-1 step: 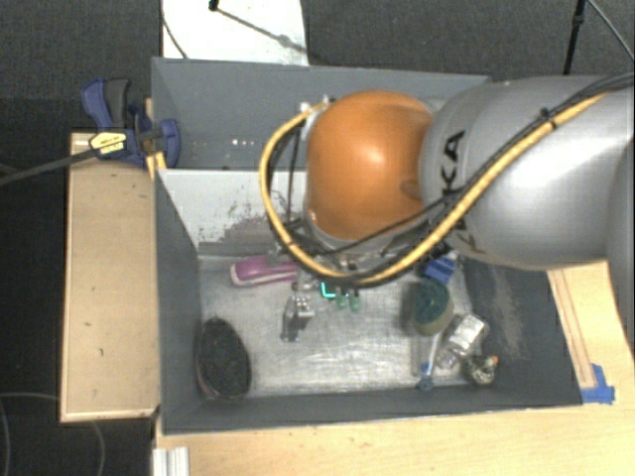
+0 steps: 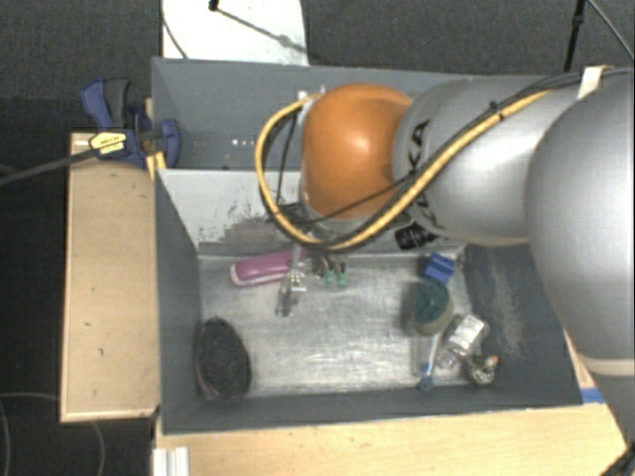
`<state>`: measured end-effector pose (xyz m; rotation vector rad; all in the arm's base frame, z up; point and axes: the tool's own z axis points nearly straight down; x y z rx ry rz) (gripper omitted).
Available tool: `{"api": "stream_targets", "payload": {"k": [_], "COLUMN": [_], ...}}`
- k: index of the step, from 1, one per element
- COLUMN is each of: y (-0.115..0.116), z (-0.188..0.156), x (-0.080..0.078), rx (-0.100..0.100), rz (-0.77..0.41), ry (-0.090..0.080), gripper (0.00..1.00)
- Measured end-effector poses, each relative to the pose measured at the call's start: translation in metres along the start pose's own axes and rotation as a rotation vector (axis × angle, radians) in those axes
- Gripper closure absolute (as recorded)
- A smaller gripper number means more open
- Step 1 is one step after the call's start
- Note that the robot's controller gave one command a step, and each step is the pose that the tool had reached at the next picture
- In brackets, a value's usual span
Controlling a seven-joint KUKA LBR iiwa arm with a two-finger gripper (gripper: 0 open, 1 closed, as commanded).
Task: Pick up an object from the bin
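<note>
High over the bin's three o'clock side, nearest the camera, the silver arm (image 2: 516,157) comes in from the right and bends down at its orange wrist cover (image 2: 347,147), with yellow and black cables looped round it. Below the cover the gripper (image 2: 291,291) points down to the floor of the grey bin (image 2: 179,296), left of centre towards the far wall. Whether it is wide or narrow I cannot tell, and nothing can be seen held in it.

A pink elongated thing (image 2: 258,268) lies flat just beside the gripper at its ten o'clock; whether they touch I cannot tell. A small green piece (image 2: 338,279) sits close at its two o'clock.

Bare floor lies open from the gripper's four to seven o'clock. A dark oval pad (image 2: 220,357) lies at the bin's eight o'clock, near the left wall. At the bin's four o'clock are heaped a round green thing (image 2: 429,305), a blue block (image 2: 437,266), a crumpled clear wrapper (image 2: 463,333) and a blue pen (image 2: 429,370).
</note>
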<state>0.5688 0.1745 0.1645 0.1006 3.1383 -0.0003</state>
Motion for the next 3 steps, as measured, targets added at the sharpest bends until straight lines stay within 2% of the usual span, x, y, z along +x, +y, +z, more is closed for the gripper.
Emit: {"api": "stream_targets", "payload": {"k": [1,2,3], "y": [0.006,0.007,-0.002], "z": [0.092,0.087,-0.055], "x": [-0.007,-0.008,-0.006], "rx": [0.000,-0.002,-0.004], "rz": [0.033,0.037,0.112], "ry": [0.006,0.000,-0.006], "gripper": [0.00,1.00,1.00]}}
